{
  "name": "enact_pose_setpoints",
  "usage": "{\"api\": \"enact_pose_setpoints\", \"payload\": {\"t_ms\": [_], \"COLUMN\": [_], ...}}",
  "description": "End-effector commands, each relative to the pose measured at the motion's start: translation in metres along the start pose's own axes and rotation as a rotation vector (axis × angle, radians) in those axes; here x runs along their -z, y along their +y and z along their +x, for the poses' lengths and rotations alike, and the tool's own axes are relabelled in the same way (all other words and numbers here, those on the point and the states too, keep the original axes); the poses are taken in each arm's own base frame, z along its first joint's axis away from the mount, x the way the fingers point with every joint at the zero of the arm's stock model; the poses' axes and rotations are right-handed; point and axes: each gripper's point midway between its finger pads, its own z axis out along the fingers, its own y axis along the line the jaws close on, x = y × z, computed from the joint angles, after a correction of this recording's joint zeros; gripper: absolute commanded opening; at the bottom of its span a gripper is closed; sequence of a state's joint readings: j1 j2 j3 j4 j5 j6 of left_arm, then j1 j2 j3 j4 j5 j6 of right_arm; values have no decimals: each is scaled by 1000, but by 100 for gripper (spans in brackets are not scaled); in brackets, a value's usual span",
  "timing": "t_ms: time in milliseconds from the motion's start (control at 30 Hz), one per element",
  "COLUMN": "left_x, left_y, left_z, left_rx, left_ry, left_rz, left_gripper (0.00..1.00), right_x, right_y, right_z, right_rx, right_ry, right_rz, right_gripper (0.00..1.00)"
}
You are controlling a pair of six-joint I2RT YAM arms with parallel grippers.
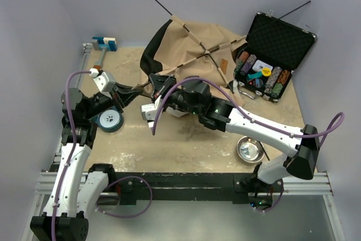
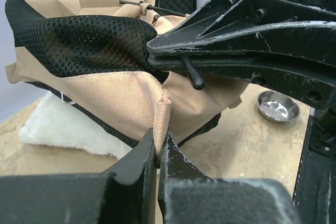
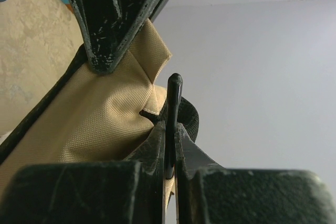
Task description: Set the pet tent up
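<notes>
The pet tent (image 1: 192, 46) is being held up above the table (image 1: 186, 145), just beyond both pincers, and it is not standing up yet. Its tan cloth is sagging in folds. The thin dark poles are already crossing on top of it, so I judge that they are threaded but not all fixed at the corners.

The left pincer (image 2: 160, 153) is pressing together on a fabric corner (image 2: 163, 114) of the tent, which is rising straight out from between its tips. The right pincer (image 3: 169, 150) is pinching the pole (image 3: 173, 95), whose rounded end is sticking out just past its tips. The two pincers are working very near each other, with the pole end just beside the held corner. It seems that the pole end is going into this corner, and this step is not finished. After it, the other corners and the raising of the tent are probably remaining.

About writing: a small brown tag (image 1: 224, 64) is sitting on the tent, beyond the right pincer, but it is too small to read. The open black case (image 1: 282, 38), well apart to the right of that pincer, is showing coloured chips and no legible words. I am finding no brand anywhere.
</notes>
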State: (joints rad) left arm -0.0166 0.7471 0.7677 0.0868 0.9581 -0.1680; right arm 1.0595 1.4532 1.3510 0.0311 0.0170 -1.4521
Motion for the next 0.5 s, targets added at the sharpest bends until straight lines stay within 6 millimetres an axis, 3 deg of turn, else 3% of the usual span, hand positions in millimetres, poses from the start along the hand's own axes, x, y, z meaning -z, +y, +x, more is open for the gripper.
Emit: {"api": "enact_pose_setpoints", "payload": {"t_ms": [0,467], "left_x": [2,6], "left_y": [-9,-18], "left_z": [-22,-11], "left_rx": [-96,-123], "left_ry": [-30,-5], "left_rz": [30,70], "left_gripper": [0,0], "right_x": [6,-4], "right_y": [-13,-1], "right_z": [14,15], "right_rx": [52,37], "right_ry": [89,102], "right_rz": [49,28], "right_gripper": [0,0]}}
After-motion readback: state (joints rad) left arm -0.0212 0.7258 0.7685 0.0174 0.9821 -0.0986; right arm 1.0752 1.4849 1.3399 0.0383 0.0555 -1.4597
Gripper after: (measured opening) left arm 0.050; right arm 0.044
